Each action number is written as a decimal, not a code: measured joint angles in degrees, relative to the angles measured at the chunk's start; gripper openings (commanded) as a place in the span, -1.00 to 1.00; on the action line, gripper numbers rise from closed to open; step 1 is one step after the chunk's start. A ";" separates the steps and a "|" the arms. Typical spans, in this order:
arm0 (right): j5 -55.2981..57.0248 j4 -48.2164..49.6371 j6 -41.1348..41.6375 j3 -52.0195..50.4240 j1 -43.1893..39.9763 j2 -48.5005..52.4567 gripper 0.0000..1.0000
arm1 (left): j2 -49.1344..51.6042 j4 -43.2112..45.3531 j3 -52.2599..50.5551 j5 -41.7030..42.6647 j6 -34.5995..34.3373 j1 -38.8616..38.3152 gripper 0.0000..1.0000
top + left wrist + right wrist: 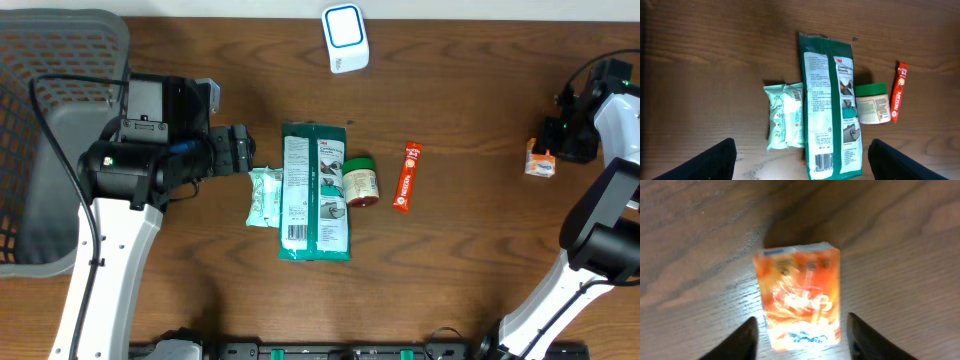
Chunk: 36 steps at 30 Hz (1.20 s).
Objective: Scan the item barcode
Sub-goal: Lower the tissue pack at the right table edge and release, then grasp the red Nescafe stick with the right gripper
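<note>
Two grippers to cover, so we'll start on our side of the dark wooden table [480, 270] and work outward. In the right wrist view, the right gripper [802, 320] has its two dark fingers standing on either side of a small orange cardboard carton [800, 300]. We can see a thin strip of wood between each finger and the carton's sides, so we'd call the jaws parted and not pinching it. The carton rests on the table out at the right end, well apart from everything else. The left gripper [801, 150] is spread wide with nothing in it, and hangs above the cluster of things in the middle. In that cluster we've got a long green plastic pack of gloves [830, 105] lying flat, with a barcode face-up at its near end. A mint-green soft pack of wipes [785, 117] touches its left edge. A small jar with a green lid [872, 102] lies on its side against its right edge. Just beside the jar is a thin red coffee stick sachet [898, 92], not touching it. Off to the left sits a grey perforated plastic basket [100, 30]. At the far edge stands a white scanner with a blue-ringed face [345, 38], nowhere near the carton.
</note>
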 measured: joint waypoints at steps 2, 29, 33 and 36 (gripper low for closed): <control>0.04 0.02 0.00 -0.02 0.02 -0.33 0.47 | 0.00 0.00 0.00 0.02 0.00 0.00 0.69; -3.06 -2.23 28.24 -6.32 36.17 -24.44 0.42 | 0.00 0.00 0.00 0.00 -0.02 0.00 0.69; 0.07 2.56 34.40 -13.44 40.35 -24.41 -0.12 | 0.00 0.02 0.00 0.00 0.00 0.00 0.69; 4.02 10.03 38.36 -21.20 41.94 -24.39 -0.20 | 0.00 0.00 0.00 0.00 -0.02 -0.02 0.69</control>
